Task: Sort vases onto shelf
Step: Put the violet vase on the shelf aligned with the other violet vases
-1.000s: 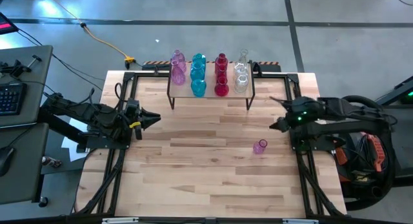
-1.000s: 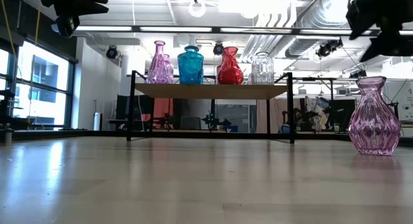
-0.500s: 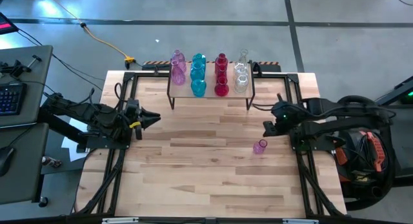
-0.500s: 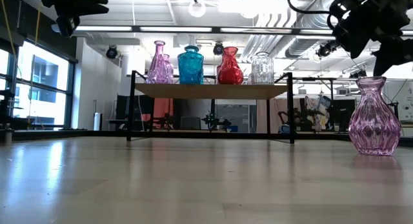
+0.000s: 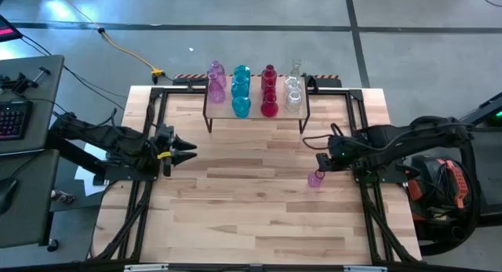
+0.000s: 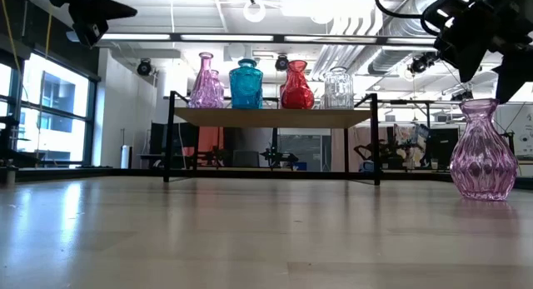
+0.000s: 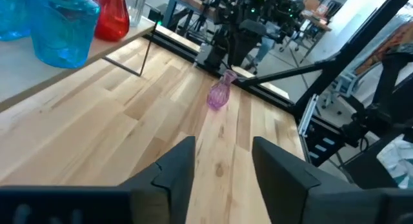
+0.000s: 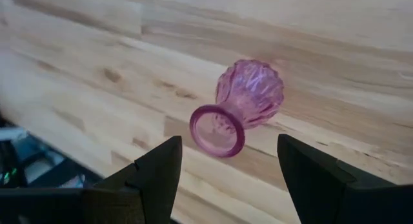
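your right gripper (image 8: 227,169), fingers apart, hangs right above the upright pink vase (image 8: 240,105), mouth between them; left gripper (image 5: 184,150), also parted, sits well off.

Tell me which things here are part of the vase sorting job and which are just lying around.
Part of the job:
- pink vase alone on the table, right gripper open above it
- shelf
- vases on the shelf
- left gripper, open, waiting at the table's left

Just lying about:
- keyboard on the side desk
- yellow cable on the floor
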Controlling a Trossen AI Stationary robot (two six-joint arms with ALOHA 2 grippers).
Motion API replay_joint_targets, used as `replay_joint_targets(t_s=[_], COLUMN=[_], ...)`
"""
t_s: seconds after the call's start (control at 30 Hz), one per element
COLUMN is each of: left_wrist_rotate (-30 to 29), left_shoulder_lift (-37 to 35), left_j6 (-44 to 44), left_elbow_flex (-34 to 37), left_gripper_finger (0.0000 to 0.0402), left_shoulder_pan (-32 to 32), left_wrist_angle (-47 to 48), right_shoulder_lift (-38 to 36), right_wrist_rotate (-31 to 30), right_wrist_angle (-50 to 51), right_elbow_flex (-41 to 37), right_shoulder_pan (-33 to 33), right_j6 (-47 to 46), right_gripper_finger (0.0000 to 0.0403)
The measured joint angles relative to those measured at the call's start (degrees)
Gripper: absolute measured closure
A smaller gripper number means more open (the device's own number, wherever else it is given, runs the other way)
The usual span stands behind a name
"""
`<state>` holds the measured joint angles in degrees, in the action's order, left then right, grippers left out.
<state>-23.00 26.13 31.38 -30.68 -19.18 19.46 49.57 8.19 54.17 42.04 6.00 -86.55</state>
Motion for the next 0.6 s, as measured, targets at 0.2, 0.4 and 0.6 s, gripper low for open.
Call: replay_joint_targets(t_s=[0.2,0.4,0.6], left_wrist_rotate=[-0.01,-0.01,-0.01], left_shoulder_lift=[1.08,1.50,1.50], left_j6=[0.07,2.20,2.49], left_elbow_flex=[0.00,0.00,0.00], left_gripper_finger=[0.0214,0.0195,0.0199], left_shoulder_pan=[0.00,0.00,0.00], left_wrist_angle=[-0.03,-0.03,0.00], right_shoulder_lift=[4.24,8.90,11.68], right_wrist_rotate=[-1.92,-4.52,-4.62], right_wrist_angle=[1.47,1.47,-0.12], right_elbow_flex=[0.02,0.02,0.02], right_shoulder_pan=[3.08,4.26,4.26], right_j6=[-3.53,-5.11,-5.09], right_gripper_finger=[0.0166,0.0167,0.0209])
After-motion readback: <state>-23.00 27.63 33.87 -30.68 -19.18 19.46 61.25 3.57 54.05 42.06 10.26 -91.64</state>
